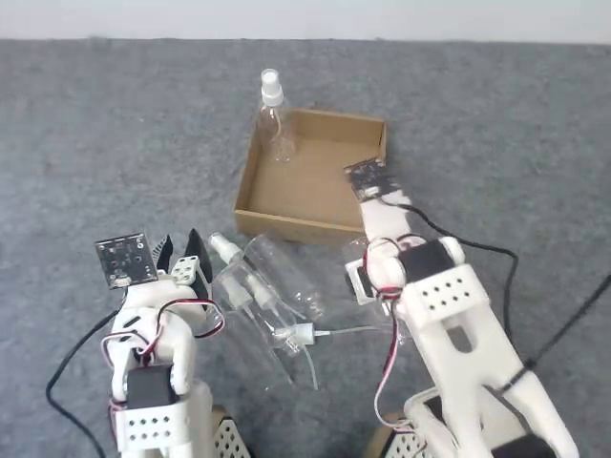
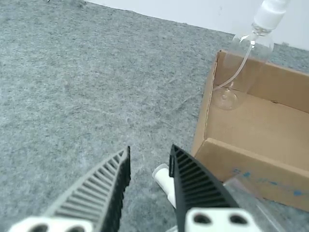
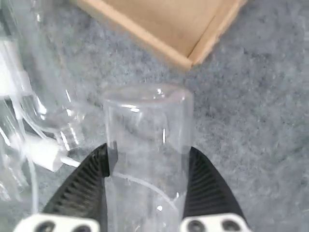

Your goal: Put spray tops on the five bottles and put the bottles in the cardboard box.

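Observation:
A cardboard box lies open at the middle back. One clear bottle with a white spray top stands in its far left corner; this same bottle rises above the box wall in the left wrist view. Several clear bottles and white spray tops lie in a heap in front of the box. My left gripper is open and empty just left of the heap, a spray top lying beyond its fingers. My right gripper is shut on a clear bottle near the box's front right corner.
Grey carpet covers the table. Loose bottles and a spray top lie close beside the held bottle. Cables trail from the right arm across the carpet at the right. Open carpet lies to the left of and behind the box.

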### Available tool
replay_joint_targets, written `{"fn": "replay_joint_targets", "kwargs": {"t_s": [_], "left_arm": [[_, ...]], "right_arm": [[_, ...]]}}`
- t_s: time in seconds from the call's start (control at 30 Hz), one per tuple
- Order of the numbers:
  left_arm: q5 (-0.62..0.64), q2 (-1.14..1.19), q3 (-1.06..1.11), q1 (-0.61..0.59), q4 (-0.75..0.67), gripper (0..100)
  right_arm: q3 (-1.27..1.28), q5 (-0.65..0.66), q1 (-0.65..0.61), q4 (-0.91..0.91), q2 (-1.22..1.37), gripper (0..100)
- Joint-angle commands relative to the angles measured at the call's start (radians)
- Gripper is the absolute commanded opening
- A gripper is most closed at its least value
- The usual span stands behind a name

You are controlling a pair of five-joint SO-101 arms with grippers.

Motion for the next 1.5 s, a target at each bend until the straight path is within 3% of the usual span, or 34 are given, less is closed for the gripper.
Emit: {"fn": "replay_joint_targets", "kwargs": {"t_s": [0.0, 0.1, 0.9, 1.27, 1.47], "left_arm": [[-0.006, -0.017, -0.013, 0.002, -0.002, 13], [-0.006, -0.017, -0.013, 0.002, -0.002, 13], [-0.008, -0.017, -0.013, 0.003, -0.002, 13], [-0.008, -0.017, -0.013, 0.000, -0.002, 13], [-0.008, -0.017, -0.013, 0.000, -0.002, 13]], "right_arm": [[-0.011, -0.255, 0.045, 0.002, -0.101, 0.6], [-0.011, -0.382, 0.067, 0.008, -0.117, 0.6], [0.089, -0.904, 0.288, -0.050, -0.116, 0.9], [0.238, -0.925, 0.360, -0.272, -0.116, 1.1], [0.247, -0.925, 0.357, -0.283, -0.116, 3.6]]}}
